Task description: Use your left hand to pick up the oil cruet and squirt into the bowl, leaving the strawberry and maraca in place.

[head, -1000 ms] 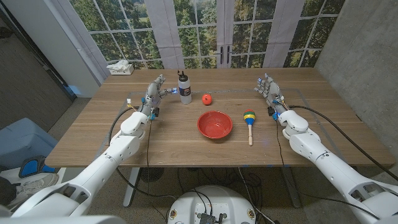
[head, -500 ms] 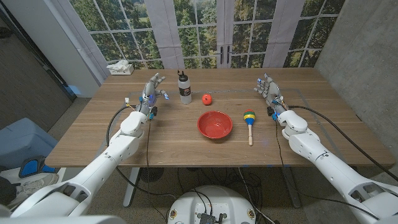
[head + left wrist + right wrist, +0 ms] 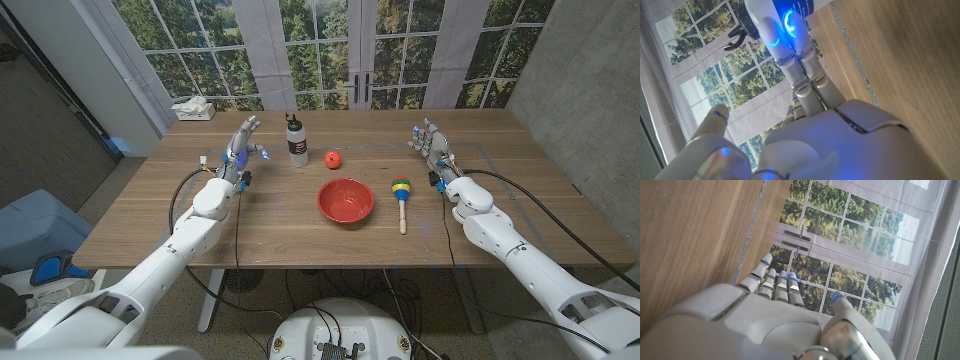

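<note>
left robot hand apparently empty, beside oil cruet

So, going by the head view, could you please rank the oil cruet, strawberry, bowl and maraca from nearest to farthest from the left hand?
1. Oil cruet: just right of the left hand, apart from its fingers.
2. Strawberry: beyond the cruet, further right.
3. Bowl: mid-table, nearer the robot.
4. Maraca: right of the bowl, on the right hand's side.

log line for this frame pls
phase: pre-grasp | left hand: part open, beside cruet, apart | right hand: open, idle | bowl, strawberry, maraca: on table
</note>
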You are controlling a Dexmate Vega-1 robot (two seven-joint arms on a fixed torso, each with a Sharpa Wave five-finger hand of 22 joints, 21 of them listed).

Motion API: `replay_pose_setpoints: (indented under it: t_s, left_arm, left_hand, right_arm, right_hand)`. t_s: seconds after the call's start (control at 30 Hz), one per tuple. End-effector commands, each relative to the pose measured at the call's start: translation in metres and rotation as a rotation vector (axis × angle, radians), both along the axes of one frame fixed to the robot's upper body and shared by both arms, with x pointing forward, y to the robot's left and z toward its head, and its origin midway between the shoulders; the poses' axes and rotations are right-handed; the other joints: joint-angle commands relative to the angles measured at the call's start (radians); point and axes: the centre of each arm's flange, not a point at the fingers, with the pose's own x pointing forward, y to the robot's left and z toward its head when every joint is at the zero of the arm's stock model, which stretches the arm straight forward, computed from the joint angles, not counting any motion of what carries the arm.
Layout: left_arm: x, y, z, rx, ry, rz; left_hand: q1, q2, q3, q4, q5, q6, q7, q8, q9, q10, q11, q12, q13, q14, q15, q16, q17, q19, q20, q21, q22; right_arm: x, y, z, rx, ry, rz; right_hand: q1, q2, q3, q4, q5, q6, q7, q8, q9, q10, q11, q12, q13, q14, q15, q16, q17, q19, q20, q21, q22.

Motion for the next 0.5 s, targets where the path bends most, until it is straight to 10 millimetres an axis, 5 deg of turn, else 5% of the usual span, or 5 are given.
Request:
replay_pose_setpoints:
  t_s: [0.03,0.13,0.3,0.5]
  left_arm:
    - [0.0026,0.0030,0.0046,0.093,0.018,0.078]
    - [0.0015,0.0035,0.0067,0.129,0.019,0.127]
    - [0.0005,0.0011,0.0098,0.181,0.032,0.173]
    - [0.0012,-0.0019,0.0140,0.225,0.037,0.212]
  left_hand:
    - [0.107,0.000,-0.006,-0.091,-0.019,-0.028,0.001,0.008,0.005,-0.050,-0.013,0.002,0.002,-0.023,-0.007,0.072,0.059,-0.037,-0.003,-0.017,-0.004]
    - [0.234,-0.016,-0.025,-0.105,-0.032,-0.029,-0.008,0.017,0.005,-0.073,-0.022,0.006,0.003,-0.065,-0.007,0.099,0.102,-0.064,-0.003,-0.030,-0.007]
    - [0.446,-0.019,-0.103,-0.104,-0.041,-0.033,-0.027,0.020,0.006,-0.129,-0.049,0.003,0.004,-0.115,-0.009,0.134,0.160,-0.114,-0.002,-0.014,0.031]
    - [0.591,-0.022,-0.173,-0.101,-0.039,-0.041,-0.050,0.020,0.006,-0.154,-0.056,0.006,0.004,-0.147,-0.010,0.160,0.209,-0.158,-0.002,0.018,0.079]
  right_arm:
    - [0.0036,0.0025,0.0024,-0.001,-0.001,-0.001]
    - [0.0037,0.0027,0.0025,0.004,0.000,-0.001]
    - [0.0038,0.0029,0.0022,0.004,-0.001,-0.003]
    - [0.0027,0.0033,0.0020,0.006,-0.005,-0.004]
  right_hand:
    - [-0.006,-0.006,-0.002,-0.003,0.004,0.009,0.004,-0.001,0.002,0.010,-0.003,-0.004,0.004,0.004,0.007,-0.001,0.002,0.008,0.000,-0.002,0.004]
    - [-0.007,-0.006,-0.003,-0.003,0.004,0.009,0.004,-0.001,0.002,0.010,-0.003,-0.004,0.004,0.004,0.006,-0.002,0.001,0.009,0.002,-0.003,0.005]
    - [-0.007,-0.008,-0.004,-0.005,0.004,0.008,0.004,-0.002,0.002,0.009,-0.003,-0.005,0.004,0.006,0.010,-0.003,0.000,0.011,0.004,-0.005,0.005]
    - [-0.008,-0.009,-0.006,-0.007,0.003,0.008,0.004,-0.002,0.002,0.010,-0.003,-0.006,0.004,0.006,0.011,-0.004,-0.001,0.012,0.005,-0.007,0.005]
